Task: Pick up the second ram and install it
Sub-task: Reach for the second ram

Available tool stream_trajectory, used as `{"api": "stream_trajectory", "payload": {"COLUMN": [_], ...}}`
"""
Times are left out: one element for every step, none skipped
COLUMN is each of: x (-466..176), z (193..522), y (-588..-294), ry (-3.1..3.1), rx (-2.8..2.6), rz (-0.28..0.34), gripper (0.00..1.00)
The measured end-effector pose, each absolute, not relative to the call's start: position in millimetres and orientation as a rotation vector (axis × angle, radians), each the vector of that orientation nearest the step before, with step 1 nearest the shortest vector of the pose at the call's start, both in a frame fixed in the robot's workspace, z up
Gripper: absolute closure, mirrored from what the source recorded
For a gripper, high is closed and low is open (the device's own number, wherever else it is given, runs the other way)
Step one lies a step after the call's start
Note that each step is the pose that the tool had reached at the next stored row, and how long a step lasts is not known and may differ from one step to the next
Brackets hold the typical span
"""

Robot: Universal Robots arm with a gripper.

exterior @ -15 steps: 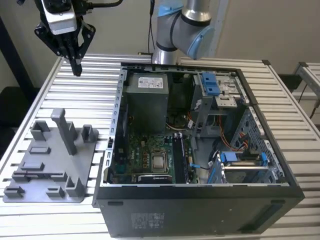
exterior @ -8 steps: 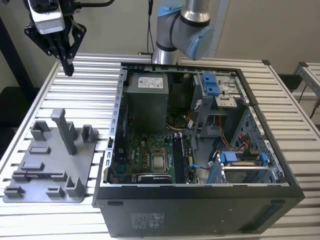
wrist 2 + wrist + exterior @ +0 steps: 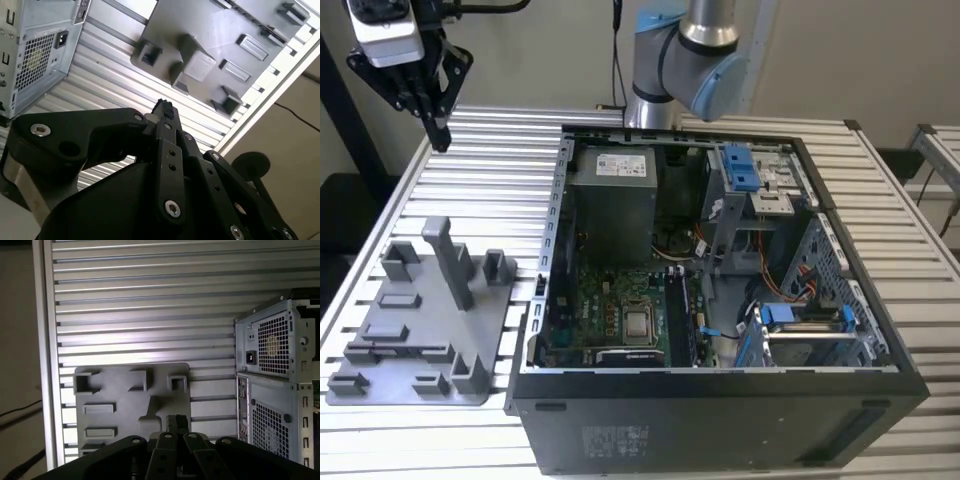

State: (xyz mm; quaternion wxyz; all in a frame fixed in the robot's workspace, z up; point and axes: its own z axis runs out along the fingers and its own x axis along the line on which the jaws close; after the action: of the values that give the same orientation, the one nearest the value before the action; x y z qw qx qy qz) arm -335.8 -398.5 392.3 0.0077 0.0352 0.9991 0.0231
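Second ram is hard to pick out. The likeliest place is the row of long dark memory slots [image 3: 682, 320] on the motherboard, just to the exterior view's right of the processor [image 3: 639, 323]. From here I cannot tell a seated stick from a bare slot.

The hand [image 3: 440, 140] hangs at the far corner of the counter [image 3: 490, 170], on the exterior view's left. It points downward, and its black fingers are drawn together into one narrow tip. Both wrist views show the same closed tip [image 3: 163, 106] [image 3: 176, 421], with the linkage bars folding in towards it. A pale camera block [image 3: 385, 30] sits above the hand. The arm's grey and blue joints [image 3: 695, 60] rise behind the computer case [image 3: 720, 410], near the middle of the far side.

Below the hand and nearer the camera lies the grey fixture tray [image 3: 420, 320], flat on the slatted counter. Its tall post [image 3: 448, 260] stands upright among shorter blocks. The hand is well above the tray and apart from it. Both wrist views look down on the tray [image 3: 200, 30] [image 3: 130, 405], with the case's perforated rear panel [image 3: 40, 50] [image 3: 275, 365] beside it.

The case lies open on its side just to the exterior view's right of the tray. A grey power supply [image 3: 615, 200] sits at its far end, and blue drive latches [image 3: 740, 165] lie further to that right.
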Motion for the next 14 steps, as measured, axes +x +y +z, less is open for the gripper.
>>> {"api": "stream_trajectory", "payload": {"x": [-339, -341, -344, -346, -349, -352, -354, -357, -359, -362, -365, -367, -370, -372], "z": [392, 392, 392, 392, 392, 392, 392, 392, 392, 392, 392, 392, 392, 392], "y": [-399, -399, -399, -398, -398, -398, -398, -398, -398, -398, -398, -398, -398, -398], "ry": [3.123, 3.123, 3.123, 3.123, 3.123, 3.123, 3.123, 3.123, 3.123, 3.123, 3.123, 3.123, 3.123, 3.124], "rx": [0.11, 0.11, 0.11, 0.11, 0.11, 0.11, 0.11, 0.11, 0.11, 0.11, 0.11, 0.11, 0.11, 0.11], "rz": [0.072, 0.072, 0.072, 0.072, 0.072, 0.072, 0.072, 0.072, 0.072, 0.072, 0.072, 0.072, 0.072, 0.072], "gripper": [0.89, 0.89, 0.89, 0.89, 0.89, 0.89, 0.89, 0.89, 0.89, 0.89, 0.89, 0.89, 0.89, 0.89]}}
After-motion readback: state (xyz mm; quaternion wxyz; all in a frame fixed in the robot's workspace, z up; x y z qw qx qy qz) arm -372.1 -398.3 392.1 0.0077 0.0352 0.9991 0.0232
